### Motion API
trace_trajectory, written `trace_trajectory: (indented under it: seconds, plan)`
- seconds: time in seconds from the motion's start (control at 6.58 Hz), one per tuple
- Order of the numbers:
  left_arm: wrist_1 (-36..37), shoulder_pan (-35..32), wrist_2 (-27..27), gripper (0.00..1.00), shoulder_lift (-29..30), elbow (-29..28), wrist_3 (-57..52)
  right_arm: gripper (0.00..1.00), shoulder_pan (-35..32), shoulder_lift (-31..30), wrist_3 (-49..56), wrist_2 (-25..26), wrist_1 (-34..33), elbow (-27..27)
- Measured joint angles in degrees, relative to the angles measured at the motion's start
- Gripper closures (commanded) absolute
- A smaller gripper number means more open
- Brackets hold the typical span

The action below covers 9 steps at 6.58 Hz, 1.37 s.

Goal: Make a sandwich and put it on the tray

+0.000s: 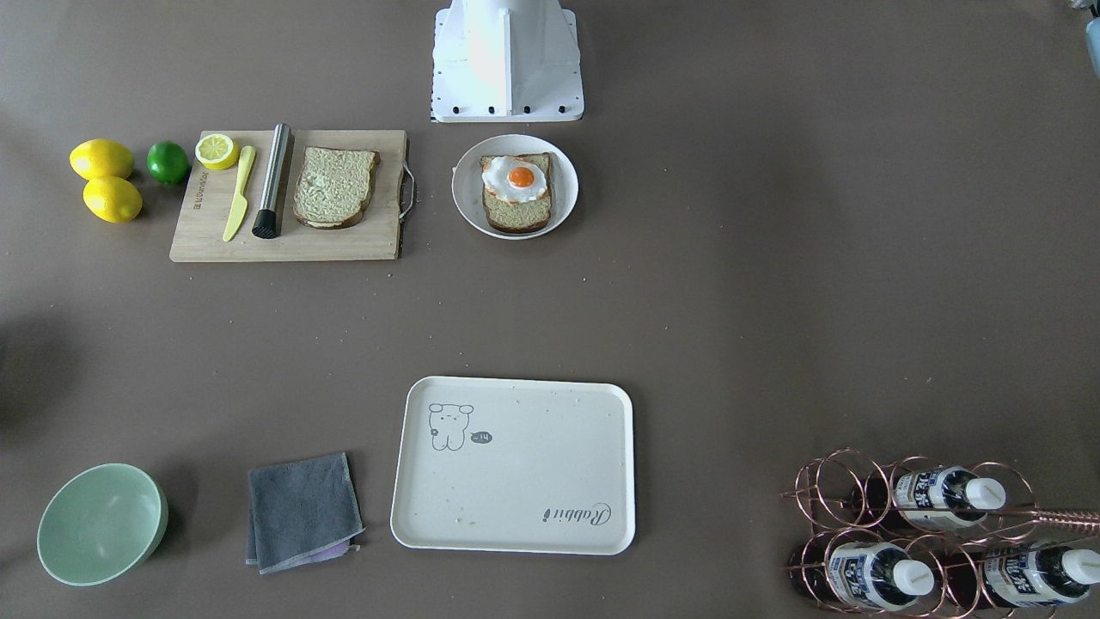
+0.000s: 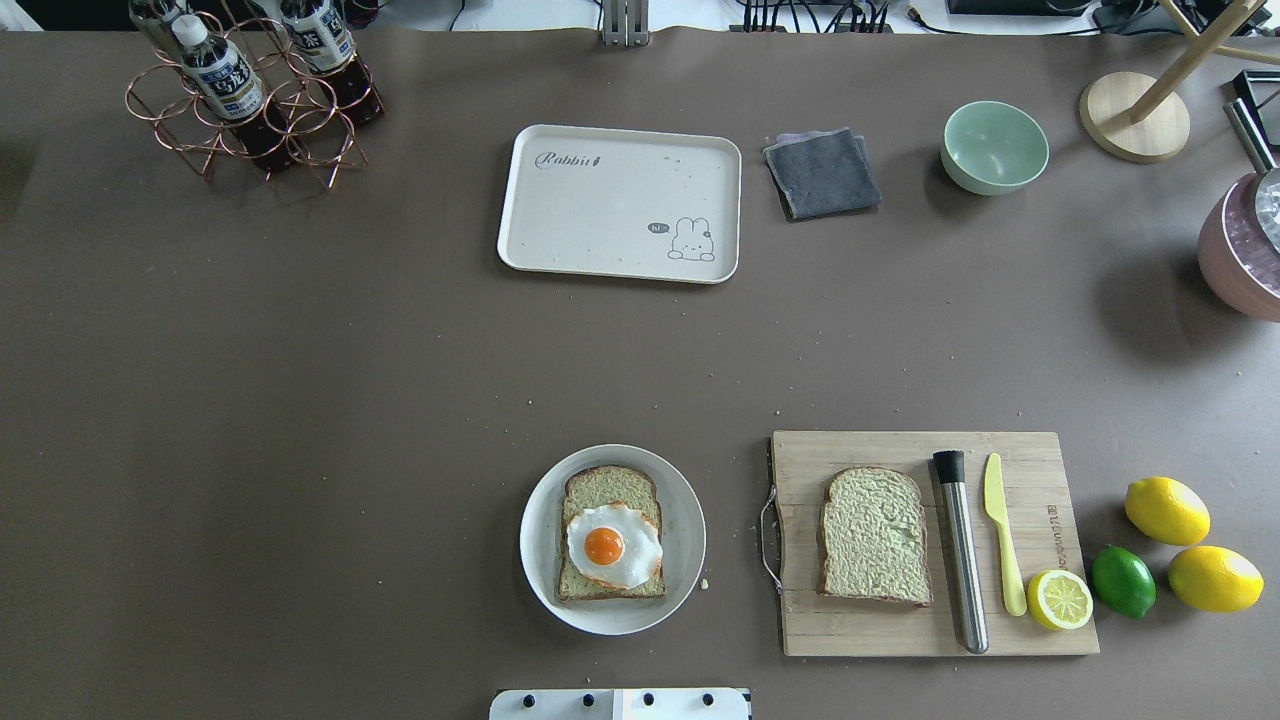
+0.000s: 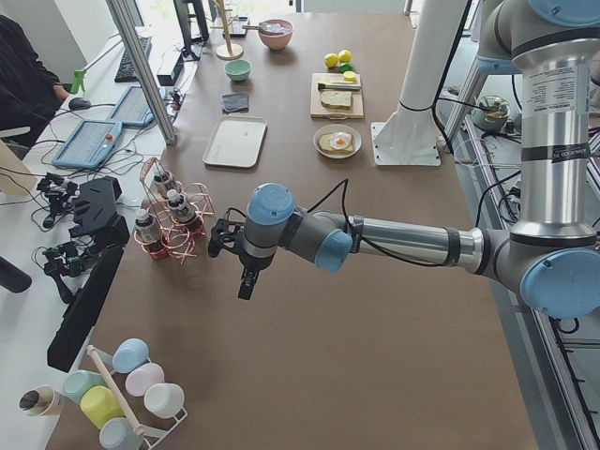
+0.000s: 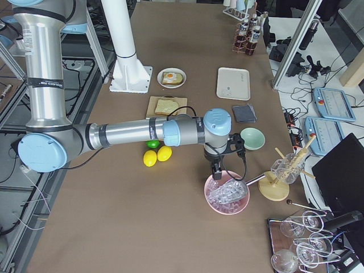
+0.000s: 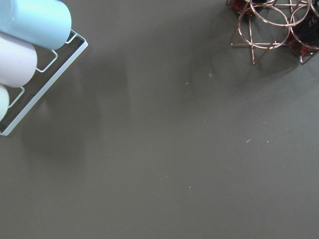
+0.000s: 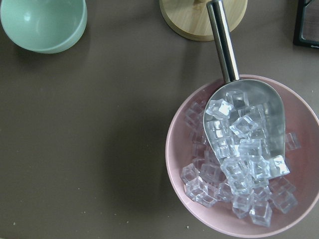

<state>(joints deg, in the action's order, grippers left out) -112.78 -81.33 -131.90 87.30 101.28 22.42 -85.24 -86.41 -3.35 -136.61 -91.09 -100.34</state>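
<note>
One bread slice [image 2: 600, 492] lies on a round white plate [image 2: 684, 540] with the fried egg [image 2: 613, 545] on top. The second bread slice [image 2: 875, 535] lies bare on the bamboo board [image 2: 850, 630]. The cream tray [image 2: 620, 203] with the "Rabbit" script holds nothing. My left gripper [image 3: 246, 281] hangs over bare table near the bottle rack, far from the food. My right gripper [image 4: 216, 169] hangs over the pink ice bowl [image 4: 227, 194]. Both show only in the side views, so I cannot tell whether they are open or shut.
On the board lie a steel muddler [image 2: 962, 550], a yellow knife [image 2: 1003, 535] and a half lemon [image 2: 1060, 599]. Two lemons [image 2: 1166, 510] and a lime [image 2: 1122, 580] lie beside it. A grey cloth [image 2: 822, 172], green bowl [image 2: 994, 147] and copper bottle rack [image 2: 245, 95] stand at the far side.
</note>
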Motion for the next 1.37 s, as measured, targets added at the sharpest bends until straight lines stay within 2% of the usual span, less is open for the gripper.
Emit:
trace_trajectory:
  seconds: [0.46,0.61,0.91,1.06,1.37]
  plan:
    - [-1.94,10.04,1.75,0.03,4.3,4.8,20.17,0.0,9.31,2.7,-18.07,-0.4,0.88,-6.65]
    - [-1.99,13.28,4.08,0.03,6.0,5.6,25.19,0.0,12.51,2.56,-25.66,-0.2,4.82,-8.24]
    - [-1.95,18.9,7.8,0.03,8.98,7.09,33.95,0.0,19.74,1.14,-42.11,1.2,18.82,-8.86]
    - [-1.93,21.3,9.83,0.03,9.68,7.83,36.77,0.0,23.03,0.42,-46.58,2.3,22.71,-9.14]
    - [-1.92,25.59,13.87,0.03,10.5,8.84,41.07,0.0,30.96,0.02,-55.43,6.48,25.75,-11.26]
